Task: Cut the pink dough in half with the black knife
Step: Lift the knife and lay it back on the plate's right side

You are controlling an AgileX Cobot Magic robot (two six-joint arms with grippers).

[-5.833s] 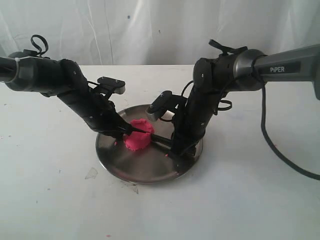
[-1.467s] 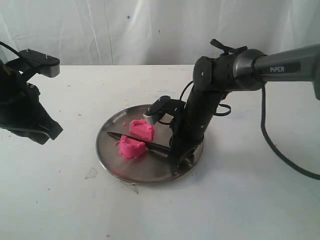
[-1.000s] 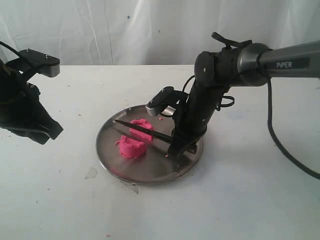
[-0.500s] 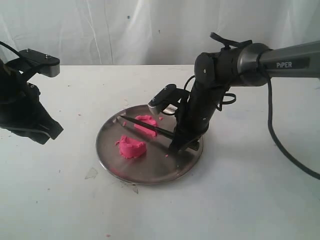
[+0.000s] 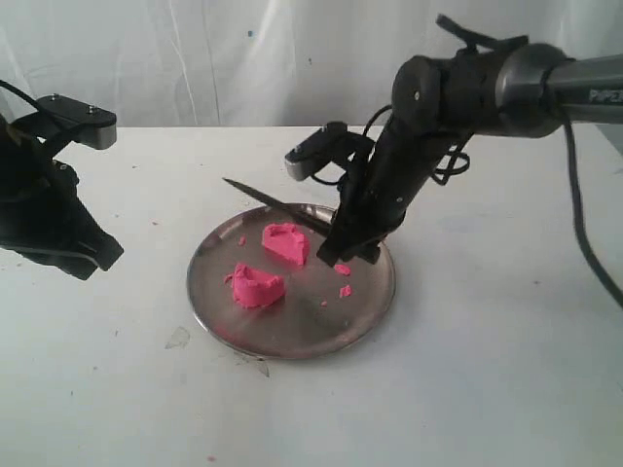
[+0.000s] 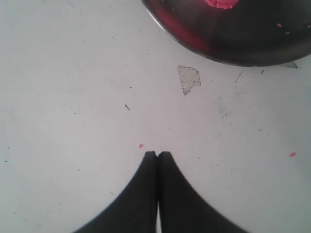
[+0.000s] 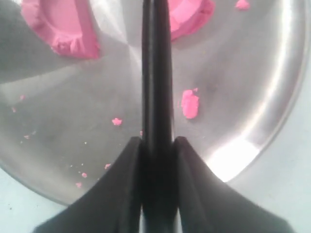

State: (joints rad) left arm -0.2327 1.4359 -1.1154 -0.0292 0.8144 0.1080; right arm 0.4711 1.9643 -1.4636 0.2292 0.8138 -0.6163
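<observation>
The pink dough lies in two chunks on the steel plate (image 5: 302, 336), one at the back (image 5: 286, 241) and one nearer the front (image 5: 257, 286). My right gripper (image 5: 348, 248) is shut on the handle of the black knife (image 5: 273, 201). The knife is held in the air, its blade slanting up and left over the plate's far rim. In the right wrist view the knife (image 7: 156, 73) runs out from the gripper (image 7: 158, 141) between the two chunks (image 7: 68, 29) (image 7: 189, 17). My left gripper (image 6: 157, 154) (image 5: 97, 261) is shut and empty over bare table, far left of the plate.
Small pink crumbs (image 5: 345, 291) lie on the plate, one larger bit (image 7: 190, 104) beside the blade. A clear scrap (image 6: 188, 79) lies on the white table by the plate's rim (image 6: 228, 56). A white curtain hangs behind the table.
The single mound is now two chunks, and the left arm has drawn back to the far left. In the last second the right gripper lifted the knife up and back off the plate.
</observation>
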